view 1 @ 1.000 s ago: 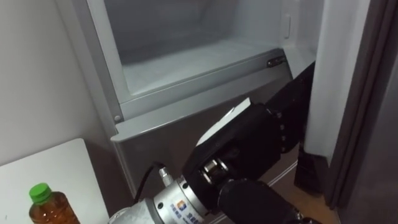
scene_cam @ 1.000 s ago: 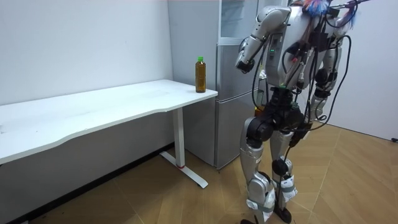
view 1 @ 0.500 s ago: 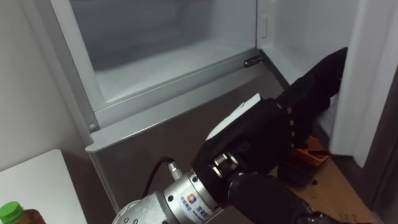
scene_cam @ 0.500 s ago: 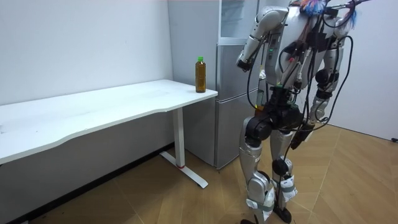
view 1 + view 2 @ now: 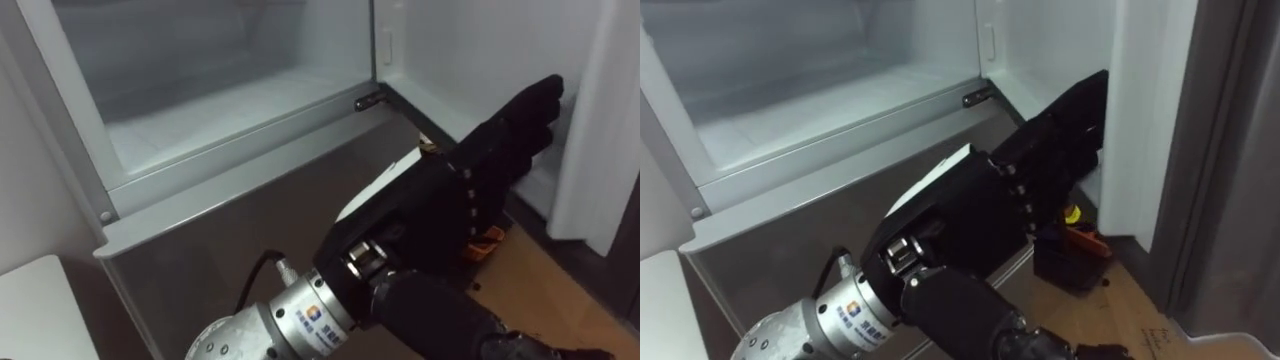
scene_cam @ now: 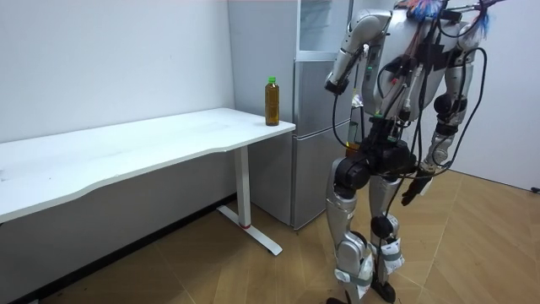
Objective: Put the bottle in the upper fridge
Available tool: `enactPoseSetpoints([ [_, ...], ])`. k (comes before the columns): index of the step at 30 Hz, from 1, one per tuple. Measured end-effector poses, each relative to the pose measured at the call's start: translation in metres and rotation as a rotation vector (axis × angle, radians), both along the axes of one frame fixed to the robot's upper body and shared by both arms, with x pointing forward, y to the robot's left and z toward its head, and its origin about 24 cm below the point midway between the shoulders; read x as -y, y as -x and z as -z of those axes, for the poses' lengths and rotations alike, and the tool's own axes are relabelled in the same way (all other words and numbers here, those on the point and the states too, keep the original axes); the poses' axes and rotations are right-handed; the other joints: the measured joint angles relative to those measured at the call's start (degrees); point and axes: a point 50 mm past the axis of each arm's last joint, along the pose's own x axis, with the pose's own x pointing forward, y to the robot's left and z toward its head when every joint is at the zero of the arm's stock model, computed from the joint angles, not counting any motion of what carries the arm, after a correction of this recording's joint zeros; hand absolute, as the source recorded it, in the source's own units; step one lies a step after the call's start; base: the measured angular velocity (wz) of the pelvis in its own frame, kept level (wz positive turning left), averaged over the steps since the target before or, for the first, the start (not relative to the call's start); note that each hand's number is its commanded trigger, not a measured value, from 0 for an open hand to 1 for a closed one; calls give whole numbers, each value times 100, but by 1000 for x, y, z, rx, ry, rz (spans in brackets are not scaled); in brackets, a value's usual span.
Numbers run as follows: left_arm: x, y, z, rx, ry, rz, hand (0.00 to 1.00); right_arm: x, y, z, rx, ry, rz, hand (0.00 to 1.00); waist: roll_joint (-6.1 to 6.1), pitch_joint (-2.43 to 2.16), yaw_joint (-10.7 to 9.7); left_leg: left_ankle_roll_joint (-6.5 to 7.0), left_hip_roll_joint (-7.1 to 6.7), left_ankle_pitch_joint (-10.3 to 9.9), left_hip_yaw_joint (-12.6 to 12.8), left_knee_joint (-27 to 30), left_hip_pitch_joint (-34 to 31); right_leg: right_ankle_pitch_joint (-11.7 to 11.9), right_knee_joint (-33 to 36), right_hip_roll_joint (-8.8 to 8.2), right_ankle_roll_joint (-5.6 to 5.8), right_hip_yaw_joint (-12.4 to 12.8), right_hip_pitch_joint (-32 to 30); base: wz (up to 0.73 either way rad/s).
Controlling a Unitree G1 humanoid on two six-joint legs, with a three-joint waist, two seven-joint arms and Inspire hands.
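Note:
The bottle (image 6: 272, 101), amber with a green cap, stands upright on the corner of the white table (image 6: 126, 148) nearest the fridge. I stand in front of the fridge (image 6: 314, 143). Its upper compartment (image 5: 210, 110) is open, white and bare inside. My left hand (image 5: 485, 165) is open, black fingers straight, raised in front of the lower fridge door (image 5: 220, 235) and stretched toward the inner edge of the open upper door (image 5: 600, 120); it holds nothing. My right hand (image 6: 419, 184) hangs low by my hip, away from the bottle.
The open upper door stands at my right. A small orange and black object (image 5: 1075, 245) lies on the wooden floor at the fridge's foot. A corner of the table (image 5: 30, 310) shows at my lower left.
The eye view has swung to the right, so the bottle has slid out of it. My left hand has reached further right toward the open door. My right arm has shifted slightly sideways.

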Motion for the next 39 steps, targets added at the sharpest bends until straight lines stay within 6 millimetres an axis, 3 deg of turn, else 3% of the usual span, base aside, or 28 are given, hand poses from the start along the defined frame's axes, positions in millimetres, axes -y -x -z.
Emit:
enactPoseSetpoints([
  [16,2,-5,0,-55,35,31,0,5,15,0,-42,24,12,0,28,17,25,-5,22,3,-22,-6,13,14,23,30,-22,7,-6,0],
  [19,2,-5,0,-56,34,29,0,6,14,0,-56,37,-20,0,-2,37,39,-10,23,6,-22,-12,1,18,21,31,-27,-14,-17,0],
  [26,0,-6,0,-68,43,27,0,5,0,-1,-34,47,-41,0,11,28,84,-24,23,14,-103,-13,-125,37,17,6,-25,-159,-83,9],
  [30,-2,-6,1,-72,39,20,0,2,-4,-1,-28,47,-80,0,40,9,200,-48,8,29,-340,-11,-206,37,16,-25,-26,-346,-64,23],
  [39,-12,-3,13,-97,7,-15,0,5,-6,-2,-28,80,-158,0,28,9,519,-84,-14,53,-655,-16,-233,23,20,-67,-25,-609,8,17],
])
